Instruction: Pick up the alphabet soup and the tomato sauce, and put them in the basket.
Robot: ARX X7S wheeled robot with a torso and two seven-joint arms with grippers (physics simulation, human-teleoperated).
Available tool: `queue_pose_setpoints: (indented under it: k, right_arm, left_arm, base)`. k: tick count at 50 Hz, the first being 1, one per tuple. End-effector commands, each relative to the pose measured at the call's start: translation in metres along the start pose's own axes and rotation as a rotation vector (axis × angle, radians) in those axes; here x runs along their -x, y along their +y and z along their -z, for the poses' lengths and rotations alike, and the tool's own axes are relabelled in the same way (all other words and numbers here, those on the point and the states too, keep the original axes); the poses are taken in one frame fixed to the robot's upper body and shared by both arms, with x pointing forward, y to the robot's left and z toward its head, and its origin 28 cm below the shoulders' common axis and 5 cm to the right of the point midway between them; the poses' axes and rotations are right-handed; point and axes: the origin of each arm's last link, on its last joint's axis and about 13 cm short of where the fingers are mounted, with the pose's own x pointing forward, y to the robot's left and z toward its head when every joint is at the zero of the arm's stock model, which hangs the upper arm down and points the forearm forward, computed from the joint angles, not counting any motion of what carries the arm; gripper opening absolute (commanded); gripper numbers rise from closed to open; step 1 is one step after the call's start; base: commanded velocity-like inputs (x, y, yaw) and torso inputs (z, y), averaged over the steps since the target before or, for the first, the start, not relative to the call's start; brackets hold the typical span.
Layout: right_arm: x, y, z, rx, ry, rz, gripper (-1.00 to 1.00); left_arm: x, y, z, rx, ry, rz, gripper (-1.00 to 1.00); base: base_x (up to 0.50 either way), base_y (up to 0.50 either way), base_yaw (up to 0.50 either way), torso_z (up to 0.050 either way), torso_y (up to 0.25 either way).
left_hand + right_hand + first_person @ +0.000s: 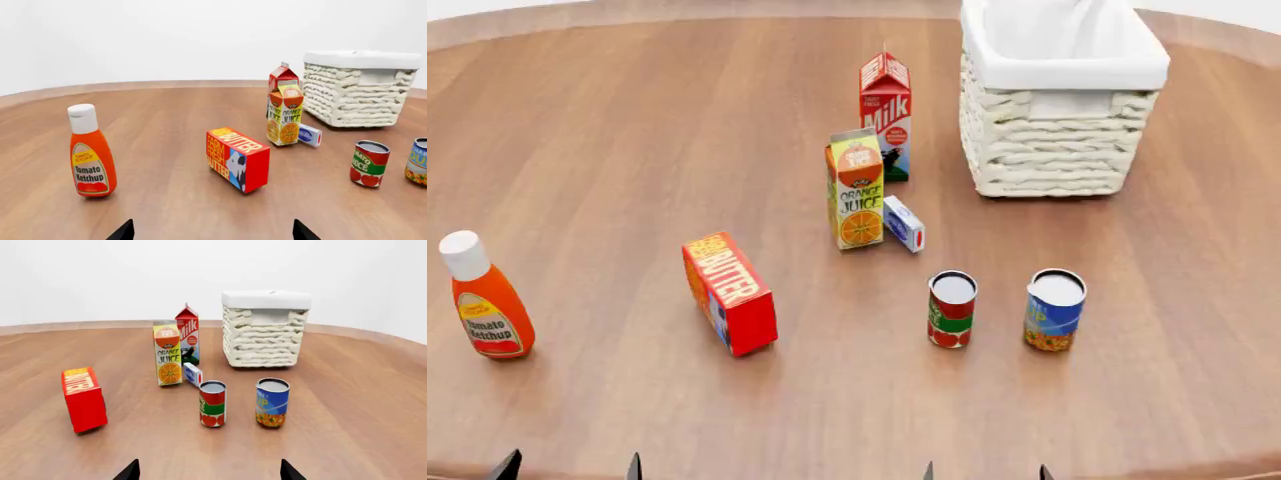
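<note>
On the wooden worktop (601, 150), seen from the head view, the ketchup bottle (483, 300) stands upright at the far left, well apart from the rest. To its right stands the red butter box (730, 293) on its long edge. Further right, the orange juice carton (856, 190) stands upright with the milk carton (885, 112) just behind it and a small white-and-blue box (904, 223) just beside its right side. In front of these, the tomato sauce (952, 309) and the alphabet soup (1054, 309) stand upright near each other but apart, the soup on the right. The basket (1061, 150) stands behind them, well apart, at the far right. Only the tips of the left fingers (631, 466) and the right fingers (928, 470) show at the near edge; each pair is spread wide and holds nothing.
</note>
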Motion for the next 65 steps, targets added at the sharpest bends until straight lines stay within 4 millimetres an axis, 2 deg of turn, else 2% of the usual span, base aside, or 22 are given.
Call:
queue_pose_setpoints:
  k: [1, 3, 12, 15, 19, 20, 26, 30, 31, 33, 34, 36, 40, 41, 46, 50, 51, 55, 57, 61, 63, 65]
  right_arm:
    - [0.000, 0.001, 0.001, 0.000, 0.000, 0.000, 1.00]
    - [-0.001, 0.000, 0.004, -0.003, -0.006, 0.002, 1.00]
    - [0.001, -0.002, -0.010, 0.005, -0.042, 0.007, 1.00]
    - [-0.003, -0.003, -0.029, 0.010, -0.127, 0.018, 1.00]
    - [-0.007, -0.007, -0.065, 0.020, -0.253, 0.034, 1.00]
    - [-0.006, -0.009, -0.080, 0.006, -0.293, 0.038, 1.00]
    - [0.003, -0.017, -0.114, -0.005, -0.415, 0.052, 1.00]
    - [0.011, -0.020, -0.125, -0.011, -0.461, 0.052, 1.00]
    - [0.015, -0.019, -0.138, -0.014, -0.470, 0.047, 1.00]
    - [0.018, -0.018, -0.131, -0.022, -0.474, 0.031, 1.00]
    - [0.022, -0.016, -0.137, -0.013, -0.480, 0.018, 1.00]
    - [0.023, -0.015, -0.132, -0.005, -0.489, 0.014, 1.00]
    - [0.023, -0.016, -0.136, -0.014, -0.497, 0.015, 1.00]
    - [0.025, -0.017, -0.145, -0.019, -0.498, 0.017, 1.00]
    - [0.025, -0.017, -0.139, -0.018, -0.505, 0.017, 1.00]
    - [0.028, -0.017, -0.151, -0.019, -0.520, 0.017, 1.00]
    - [0.028, -0.017, -0.144, -0.018, -0.522, 0.018, 1.00]
    - [0.029, -0.016, -0.143, -0.020, -0.521, 0.011, 1.00]
    - [0.031, -0.016, -0.152, -0.025, -0.522, 0.011, 1.00]
    - [0.031, -0.016, -0.144, -0.031, -0.525, 0.008, 1.00]
    - [0.032, -0.015, -0.153, -0.032, -0.524, 0.003, 1.00]
    - [0.032, -0.015, -0.144, -0.038, -0.523, 0.000, 1.00]
  left_arm:
    - [0.000, 0.000, 0.000, 0.000, 0.000, 0.000, 1.00]
    - [0.001, 0.002, -0.003, 0.029, -0.006, -0.007, 1.00]
    - [0.006, 0.007, -0.004, 0.044, -0.012, -0.028, 1.00]
    - [0.007, 0.011, -0.017, 0.018, -0.052, -0.043, 1.00]
    - [0.014, 0.022, -0.053, -0.051, -0.202, -0.129, 1.00]
    - [0.017, 0.028, -0.066, -0.072, -0.246, -0.134, 1.00]
    - [0.032, 0.044, -0.102, -0.152, -0.348, -0.216, 1.00]
    - [0.044, 0.044, -0.119, -0.184, -0.427, -0.200, 1.00]
    - [0.047, 0.043, -0.124, -0.183, -0.444, -0.205, 1.00]
    - [0.049, 0.042, -0.127, -0.180, -0.456, -0.201, 1.00]
    - [0.051, 0.041, -0.129, -0.183, -0.462, -0.198, 1.00]
    - [0.051, 0.039, -0.131, -0.191, -0.466, -0.187, 1.00]
    - [0.050, 0.038, -0.132, -0.185, -0.469, -0.178, 1.00]
    - [0.051, 0.038, -0.133, -0.183, -0.470, -0.174, 1.00]
    - [0.052, 0.036, -0.137, -0.188, -0.480, -0.165, 1.00]
    - [0.053, 0.034, -0.141, -0.191, -0.490, -0.152, 1.00]
    - [0.053, 0.034, -0.140, -0.189, -0.488, -0.151, 1.00]
    - [0.052, 0.033, -0.139, -0.184, -0.485, -0.144, 1.00]
    - [0.052, 0.032, -0.139, -0.185, -0.486, -0.139, 1.00]
    - [0.053, 0.032, -0.140, -0.184, -0.490, -0.135, 1.00]
    - [0.054, 0.032, -0.141, -0.186, -0.503, -0.144, 1.00]
    - [0.053, 0.032, -0.140, -0.175, -0.500, -0.138, 1.00]
  base:
    - [0.00, 0.00, 0.00, 0.000, 0.000]
    - [0.00, 0.00, 0.00, 0.000, 0.000]
    - [0.00, 0.00, 0.00, 0.000, 0.000]
    - [0.00, 0.00, 0.00, 0.000, 0.000]
    - [0.00, 0.00, 0.00, 0.000, 0.000]
    - [0.00, 0.00, 0.00, 0.000, 0.000]
    - [0.00, 0.00, 0.00, 0.000, 0.000]
    - [0.00, 0.00, 0.00, 0.007, 0.000]
    - [0.00, 0.00, 0.00, 0.050, 0.000]
    - [0.00, 0.00, 0.00, 0.050, 0.000]
    - [0.00, 0.00, 0.00, 0.050, 0.000]
    - [0.00, 0.00, 0.00, 0.050, 0.000]
    - [0.00, 0.00, 0.00, 0.050, 0.000]
    - [0.00, 0.00, 0.00, 0.050, 0.000]
    - [0.00, 0.00, 0.00, 0.050, 0.000]
    - [0.00, 0.00, 0.00, 0.050, 0.000]
    - [0.00, 0.00, 0.00, 0.050, 0.000]
    - [0.00, 0.00, 0.00, 0.050, 0.000]
    - [0.00, 0.00, 0.00, 0.050, 0.000]
    - [0.00, 0.00, 0.00, 0.050, 0.000]
    - [0.00, 0.00, 0.00, 0.050, 0.000]
    - [0.00, 0.00, 0.00, 0.050, 0.000]
